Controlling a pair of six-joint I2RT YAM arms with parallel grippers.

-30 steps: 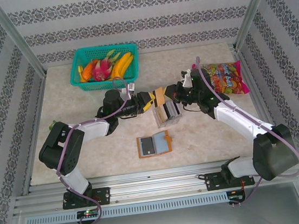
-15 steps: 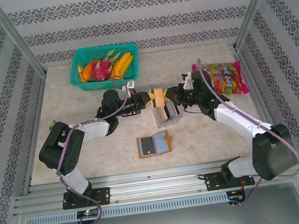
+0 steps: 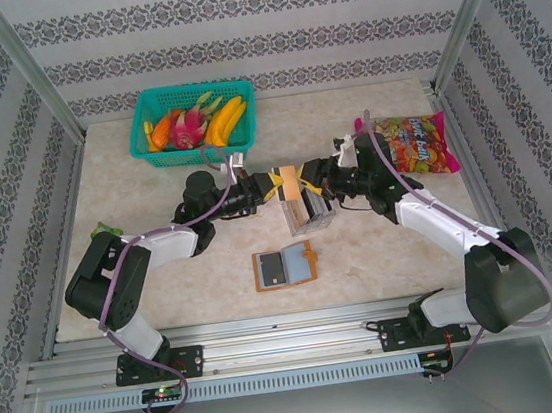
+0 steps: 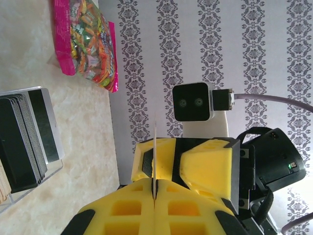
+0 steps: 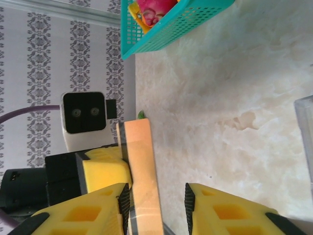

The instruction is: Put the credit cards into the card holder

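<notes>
An orange-faced credit card (image 3: 290,182) hangs in the air above the table's middle, between the two grippers. My left gripper (image 3: 275,185) is shut on its left end; in the left wrist view the card (image 4: 154,142) shows edge-on, pinched by the yellow fingers (image 4: 122,210). My right gripper (image 3: 315,176) faces it with its jaws open. The card (image 5: 145,171) stands between them close to the left pad, well apart from the right pad. The card holder (image 3: 284,266) lies open on the table nearer the front, with a grey card in it.
A clear plastic box (image 3: 309,214) holding several upright cards stands just below the grippers, and in the left wrist view the box (image 4: 24,142) is at the left. A teal fruit basket (image 3: 192,123) is at the back left, a candy bag (image 3: 415,144) at the right.
My left gripper closed on the card, then my right gripper opened off it. The left gripper and card have shifted slightly left.
</notes>
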